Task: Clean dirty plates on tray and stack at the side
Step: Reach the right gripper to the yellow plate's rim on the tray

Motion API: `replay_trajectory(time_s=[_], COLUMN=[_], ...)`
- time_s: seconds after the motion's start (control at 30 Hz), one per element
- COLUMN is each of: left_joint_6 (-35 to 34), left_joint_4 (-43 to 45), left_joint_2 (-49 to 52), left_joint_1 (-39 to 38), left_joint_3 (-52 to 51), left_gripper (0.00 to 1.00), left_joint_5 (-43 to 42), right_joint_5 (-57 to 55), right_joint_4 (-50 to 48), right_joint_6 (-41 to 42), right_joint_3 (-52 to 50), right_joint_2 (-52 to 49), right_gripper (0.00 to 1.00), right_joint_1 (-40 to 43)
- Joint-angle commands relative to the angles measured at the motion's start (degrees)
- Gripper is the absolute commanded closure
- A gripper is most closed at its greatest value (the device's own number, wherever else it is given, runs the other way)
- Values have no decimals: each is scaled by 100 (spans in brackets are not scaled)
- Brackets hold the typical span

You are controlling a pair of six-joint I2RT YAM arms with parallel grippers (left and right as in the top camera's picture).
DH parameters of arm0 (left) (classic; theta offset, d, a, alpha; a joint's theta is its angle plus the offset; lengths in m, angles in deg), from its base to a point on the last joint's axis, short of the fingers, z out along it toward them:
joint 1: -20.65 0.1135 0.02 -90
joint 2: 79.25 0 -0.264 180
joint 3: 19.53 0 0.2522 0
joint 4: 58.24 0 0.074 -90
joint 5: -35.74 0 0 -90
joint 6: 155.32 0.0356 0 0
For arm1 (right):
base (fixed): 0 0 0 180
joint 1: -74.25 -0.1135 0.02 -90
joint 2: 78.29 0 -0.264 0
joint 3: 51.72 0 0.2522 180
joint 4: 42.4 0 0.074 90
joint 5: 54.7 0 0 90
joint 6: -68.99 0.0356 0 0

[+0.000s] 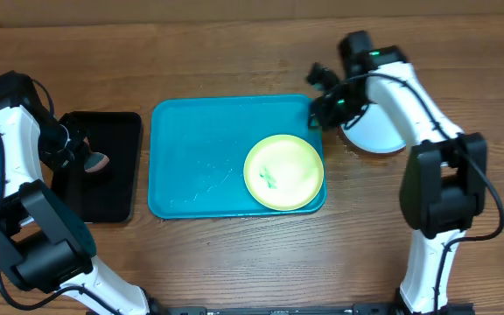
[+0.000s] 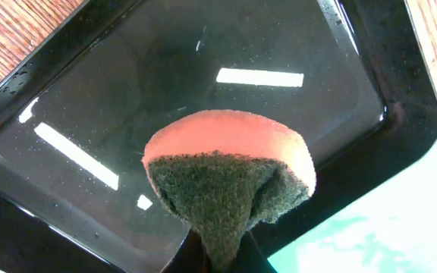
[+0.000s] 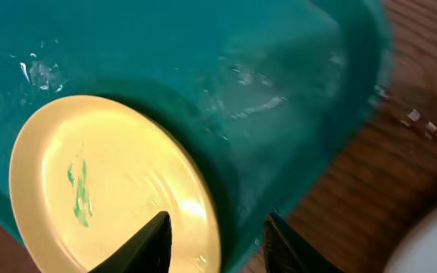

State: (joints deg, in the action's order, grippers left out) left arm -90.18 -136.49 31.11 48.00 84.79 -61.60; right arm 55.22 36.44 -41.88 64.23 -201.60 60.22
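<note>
Sponge (image 2: 230, 174) sat clenched in my left pincer (image 1: 86, 160) above the black tray (image 1: 116, 197); my right pincer (image 3: 217, 239) hung released and empty over the rim of the turquoise tray (image 1: 191, 149), with the smeared yellow-green plate (image 1: 283, 171) lying inside it.

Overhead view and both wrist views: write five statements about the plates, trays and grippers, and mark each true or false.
1. The yellow-green plate lies on the turquoise tray. True.
2. That plate is spotless. False: a teal smear shows near its centre.
3. The left gripper holds a sponge over the black tray. True.
4. The pale plate sits on the turquoise tray. False: it rests on the table to the right of the tray.
5. The right gripper is clamped on the yellow-green plate. False: its fingers stand apart above the tray's edge and hold nothing.
</note>
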Motion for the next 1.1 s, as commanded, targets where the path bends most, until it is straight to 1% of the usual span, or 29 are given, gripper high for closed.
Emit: replay_trajectory(time_s=[0.0,0.27,0.53,0.7,0.73,0.8,0.97,1.07], left_joint_6=[111,111,111,111,111,111,111,111], left_joint_4=[-2,-15,0,4,7,9,0,0], left_joint_2=[-96,-96,-96,-96,-96,-96,-96,-96], left_joint_1=[-39,-39,-37,-39,-37,-37,-39,-39], left_joint_3=[-20,-20,-20,-20,-20,-20,-20,-20], left_gripper=[96,96,96,96,96,96,96,96], left_joint_5=[-68,-70,-72,-133,-133,-133,-133,-133], right_joint_5=[-748,-787,-776,-671,-647,-566,-439,-439], right_joint_4=[-125,-181,-155,-323,-328,-306,-319,-415], right_joint_6=[-208,-168,-168,-168,-166,-166,-120,72], right_joint_3=[11,-184,-616,-879,-896,-898,-927,-979], right_joint_2=[168,-98,-103,-103,-103,-103,-103,-103], right_gripper=[59,60,60,61,62,69,70,76], right_joint_1=[-240,-492,-511,-511,-516,-525,-553,-553])
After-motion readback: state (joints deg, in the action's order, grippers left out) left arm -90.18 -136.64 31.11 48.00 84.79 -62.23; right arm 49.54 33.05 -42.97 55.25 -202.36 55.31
